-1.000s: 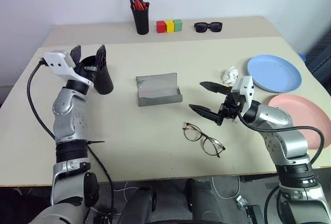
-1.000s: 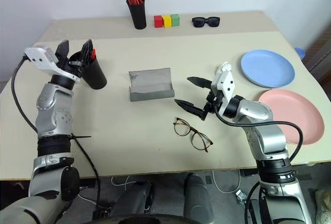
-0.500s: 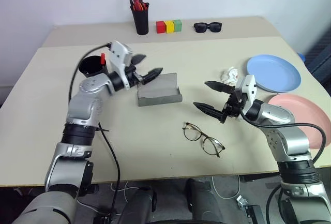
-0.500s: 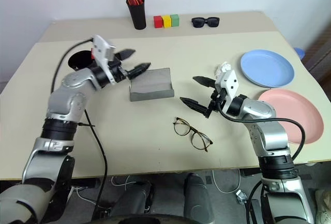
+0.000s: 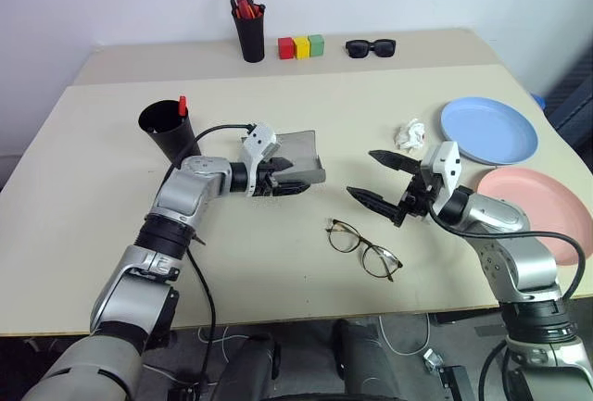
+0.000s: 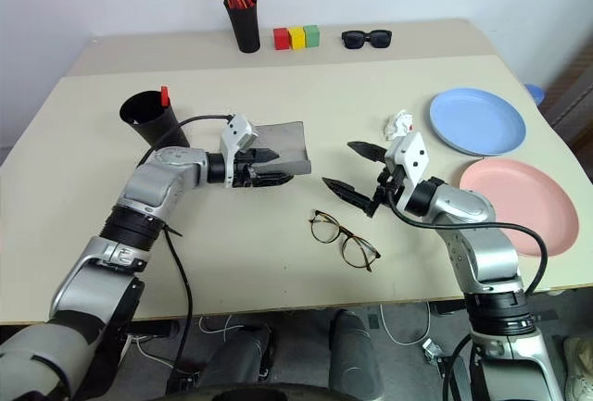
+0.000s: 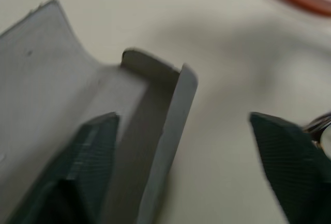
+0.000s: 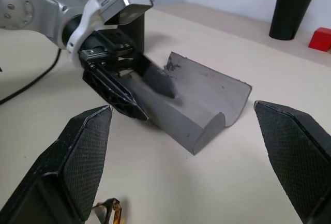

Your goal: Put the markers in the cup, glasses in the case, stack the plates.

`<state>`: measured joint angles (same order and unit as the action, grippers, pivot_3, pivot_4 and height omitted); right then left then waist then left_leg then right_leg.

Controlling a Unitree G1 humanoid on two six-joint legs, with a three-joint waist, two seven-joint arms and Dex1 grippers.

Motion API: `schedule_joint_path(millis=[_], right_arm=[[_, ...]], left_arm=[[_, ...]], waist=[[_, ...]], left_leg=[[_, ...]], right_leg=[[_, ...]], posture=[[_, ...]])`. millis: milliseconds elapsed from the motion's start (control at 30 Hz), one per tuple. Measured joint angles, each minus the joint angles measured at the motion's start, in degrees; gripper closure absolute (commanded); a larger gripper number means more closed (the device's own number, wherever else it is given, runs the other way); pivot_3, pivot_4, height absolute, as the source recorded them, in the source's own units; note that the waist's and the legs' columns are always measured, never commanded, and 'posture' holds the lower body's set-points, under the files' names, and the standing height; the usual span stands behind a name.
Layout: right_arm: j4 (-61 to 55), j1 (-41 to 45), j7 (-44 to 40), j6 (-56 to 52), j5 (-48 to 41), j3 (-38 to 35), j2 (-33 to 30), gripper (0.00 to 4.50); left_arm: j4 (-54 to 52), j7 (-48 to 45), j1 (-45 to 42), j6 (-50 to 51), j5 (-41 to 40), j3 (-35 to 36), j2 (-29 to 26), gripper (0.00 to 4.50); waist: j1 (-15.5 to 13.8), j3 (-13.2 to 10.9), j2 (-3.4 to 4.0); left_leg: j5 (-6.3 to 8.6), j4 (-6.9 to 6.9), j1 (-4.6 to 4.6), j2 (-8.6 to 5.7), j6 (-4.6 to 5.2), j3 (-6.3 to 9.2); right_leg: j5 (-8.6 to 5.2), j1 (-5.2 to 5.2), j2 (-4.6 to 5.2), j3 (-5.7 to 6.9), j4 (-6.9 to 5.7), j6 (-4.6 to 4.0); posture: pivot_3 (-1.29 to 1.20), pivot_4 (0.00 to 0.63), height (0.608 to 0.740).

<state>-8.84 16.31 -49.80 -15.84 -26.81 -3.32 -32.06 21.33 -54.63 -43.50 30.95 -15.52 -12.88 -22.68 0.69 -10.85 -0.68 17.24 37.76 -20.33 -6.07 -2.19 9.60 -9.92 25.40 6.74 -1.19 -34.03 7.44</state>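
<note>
The grey case [image 5: 298, 149] lies open at the table's middle. My left gripper [image 5: 302, 184] is at its near left corner, open, one finger inside the trough and the other outside the front wall [image 7: 170, 125]. The wire-framed glasses [image 5: 364, 249] lie on the table nearer me, below my right gripper [image 5: 360, 172], which hovers open and empty, pointing at the case. A red-capped marker [image 5: 182, 105] stands in the black cup [image 5: 169, 131] at the left. The light blue plate [image 5: 489, 130] and the pink plate [image 5: 545, 208] lie side by side at the right.
At the back stand a black pen holder [image 5: 250, 29] with orange-tipped pens, three coloured blocks [image 5: 302, 46] and black sunglasses [image 5: 371, 47]. A crumpled white paper [image 5: 410, 133] lies between the case and the blue plate.
My left gripper has left the cup, swung right and down to the case, and its fingers have narrowed. The right gripper has stayed in place.
</note>
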Motion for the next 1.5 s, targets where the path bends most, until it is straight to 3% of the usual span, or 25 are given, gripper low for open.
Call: schedule_joint_path(millis=[133, 167, 400, 567, 733, 1033, 1133, 1367, 1500], right_arm=[[0.0, 0.0, 0.5, 0.0, 0.2, 0.0, 0.1, 0.00], [0.0, 0.0, 0.5, 0.0, 0.2, 0.0, 0.1, 0.00], [0.0, 0.5, 0.4, 0.1, 0.5, 0.1, 0.1, 0.00], [0.1, 0.9, 0.1, 0.4, 0.8, 0.2, 0.5, 0.00], [0.3, 1.5, -0.6, 1.2, 0.9, 0.3, 0.6, 0.00], [0.3, 1.9, -1.0, 1.3, 1.0, 0.3, 0.6, 0.00], [0.3, 1.9, -1.0, 1.3, 1.0, 0.3, 0.6, 0.00], [0.1, 1.1, -1.5, 1.1, 1.5, 0.5, -0.2, 0.00], [-2.5, 0.5, -2.3, -3.7, 1.8, 1.9, -3.9, 0.00]], left_arm=[[-0.4, -0.4, 1.1, 0.4, 0.4, 0.0, 0.4, 4.33], [-1.0, -0.6, 1.2, 1.0, 0.5, -0.1, 0.4, 4.43], [-4.0, -4.1, 2.2, 3.6, 0.8, -0.5, -1.7, 4.43], [-6.7, -15.3, 2.8, 4.3, -0.7, -1.2, -9.4, 4.43], [-6.0, -24.5, 3.2, -2.7, 0.7, -3.6, -14.1, 4.43], [1.5, -25.4, 2.5, -15.2, 4.1, -4.2, -10.2, 4.43], [2.5, -22.9, 2.4, -13.9, 4.1, -3.6, -8.9, 3.47], [0.4, -19.9, 2.4, -11.9, 3.5, -1.1, -8.8, 0.02], [-6.9, -20.4, 3.4, -5.8, -1.9, 3.3, -10.4, 0.02]], waist=[[0.0, 0.0, 0.00], [0.0, 0.0, 0.00], [0.2, 0.0, 0.00], [0.1, 0.0, 0.01], [-0.1, 0.0, 0.01], [-0.1, 0.0, 0.01], [0.0, 0.0, 0.01], [0.0, 0.0, 0.01], [0.1, 0.0, 0.02]], left_leg=[[0.00, 0.03, -0.02, 0.00, 0.00, 0.01], [0.00, 0.03, -0.02, 0.00, 0.01, 0.00], [0.01, 0.03, -0.01, 0.00, 0.02, 0.00], [0.01, 0.04, -0.02, 0.01, 0.02, 0.00], [0.02, 0.07, -0.04, 0.00, 0.04, -0.01], [0.04, 0.10, -0.05, 0.00, 0.07, 0.00], [0.04, 0.12, -0.05, 0.00, 0.08, 0.00], [0.05, 0.12, -0.05, 0.00, 0.09, 0.00], [0.07, 0.13, -0.06, 0.01, 0.11, 0.00]], right_leg=[[0.00, 0.00, 0.00, 0.00, 0.00, 0.00], [0.00, 0.00, 0.00, 0.00, 0.00, 0.00], [0.00, 0.01, 0.00, 0.00, -0.02, 0.00], [0.00, 0.02, -0.01, 0.00, -0.04, 0.00], [0.00, 0.00, 0.01, 0.00, -0.02, 0.00], [0.00, 0.00, 0.01, 0.00, -0.03, 0.00], [0.00, -0.01, 0.00, 0.00, -0.04, 0.00], [0.00, 0.00, 0.01, 0.00, -0.04, 0.00], [0.00, 0.02, 0.01, 0.00, -0.05, 0.01]], posture=[[0.00, 0.150, 0.740], [0.00, 0.150, 0.740], [0.00, 0.150, 0.740], [0.00, 0.150, 0.740], [0.00, 0.150, 0.740], [0.00, 0.150, 0.740], [0.00, 0.150, 0.740], [0.00, 0.150, 0.740], [0.00, 0.150, 0.740]])
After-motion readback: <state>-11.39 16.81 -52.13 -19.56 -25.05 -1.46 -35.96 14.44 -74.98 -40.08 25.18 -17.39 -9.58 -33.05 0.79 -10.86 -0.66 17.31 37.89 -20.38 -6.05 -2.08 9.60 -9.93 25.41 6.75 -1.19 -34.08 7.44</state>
